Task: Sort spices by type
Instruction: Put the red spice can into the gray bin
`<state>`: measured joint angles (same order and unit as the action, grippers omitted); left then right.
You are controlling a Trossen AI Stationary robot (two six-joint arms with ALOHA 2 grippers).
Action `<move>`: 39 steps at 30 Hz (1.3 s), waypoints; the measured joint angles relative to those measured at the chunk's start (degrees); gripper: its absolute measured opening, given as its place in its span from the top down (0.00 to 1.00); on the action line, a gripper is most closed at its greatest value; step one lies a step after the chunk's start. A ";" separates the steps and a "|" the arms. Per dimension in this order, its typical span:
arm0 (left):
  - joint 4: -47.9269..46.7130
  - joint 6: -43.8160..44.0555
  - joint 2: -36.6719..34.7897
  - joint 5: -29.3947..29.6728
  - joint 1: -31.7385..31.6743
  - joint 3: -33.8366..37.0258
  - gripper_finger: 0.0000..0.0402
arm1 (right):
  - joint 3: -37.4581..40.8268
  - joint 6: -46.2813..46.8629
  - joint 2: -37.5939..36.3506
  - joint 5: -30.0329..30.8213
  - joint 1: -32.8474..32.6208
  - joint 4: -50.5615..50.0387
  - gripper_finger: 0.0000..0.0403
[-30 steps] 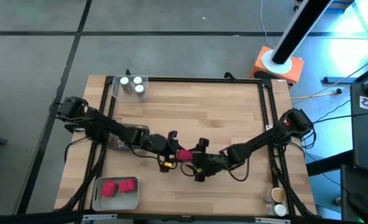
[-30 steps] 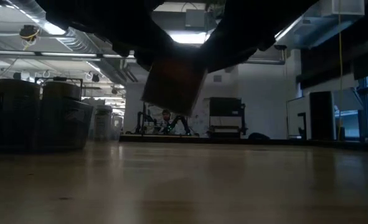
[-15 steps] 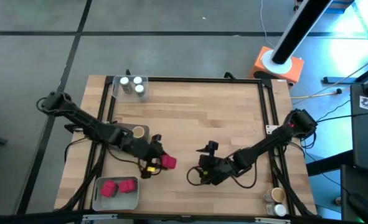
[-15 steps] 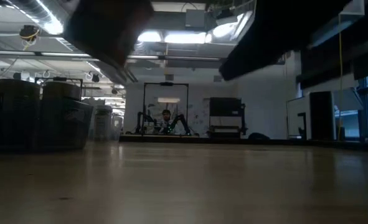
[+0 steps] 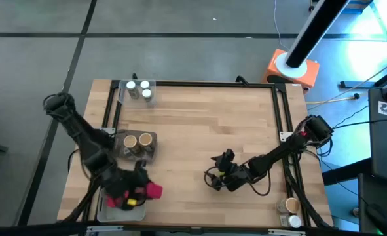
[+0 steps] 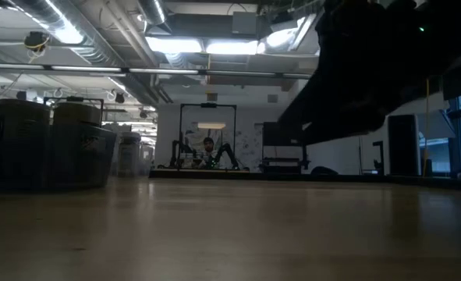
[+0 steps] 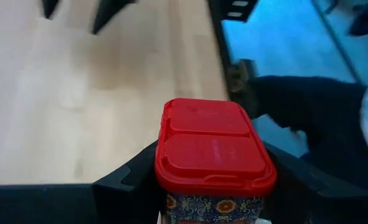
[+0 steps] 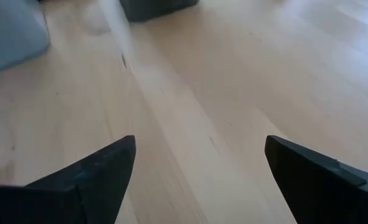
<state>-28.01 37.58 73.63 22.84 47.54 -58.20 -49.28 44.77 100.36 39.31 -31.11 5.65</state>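
The red-lidded spice box [image 7: 213, 149], mid-table half a second ago, now hangs just right of the grey tray [image 5: 105, 211] at the near-left corner, clamped upright in the left gripper [image 5: 139, 192]. The tray holds red boxes [image 5: 114, 201]. The right gripper [image 8: 196, 168], spread wide, hovers empty mid-table.

The left arm is folded back toward seven o'clock of the bench, its gripper [image 5: 135, 194] clamped on a red-lidded spice box [image 7: 212, 151], while the right arm is stretched low toward the middle, its gripper [image 5: 217, 176] held with fingers [image 8: 90, 177] spread apart.
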 joint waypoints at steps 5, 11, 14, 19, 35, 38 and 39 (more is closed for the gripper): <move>-1.27 8.69 0.00 4.70 7.66 -1.00 0.51 | 0.70 0.44 0.00 1.14 0.00 1.91 0.11; -1.62 18.58 2.50 8.30 15.95 -1.00 0.51 | 0.70 3.04 0.00 3.36 0.00 2.05 0.11; -2.36 22.92 5.11 9.11 18.75 -1.00 0.51 | 0.70 4.44 0.00 3.86 0.00 2.05 0.11; -2.57 27.07 10.62 12.02 21.35 -1.00 0.51 | 0.70 5.37 0.02 6.58 -0.06 3.53 0.11; -1.59 29.22 20.55 15.08 21.84 -0.96 0.47 | 0.70 6.54 0.20 7.69 -0.04 5.38 0.11; -1.74 28.70 20.55 13.35 21.82 -0.93 0.42 | 0.70 7.38 0.20 7.68 -0.04 5.38 0.11; -1.60 28.61 20.53 13.01 21.82 -0.93 0.40 | 0.70 7.46 0.20 7.68 -0.04 5.38 0.11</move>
<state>-29.60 66.19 94.15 35.85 69.36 -59.13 -48.58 52.24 100.55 46.99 -31.16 11.03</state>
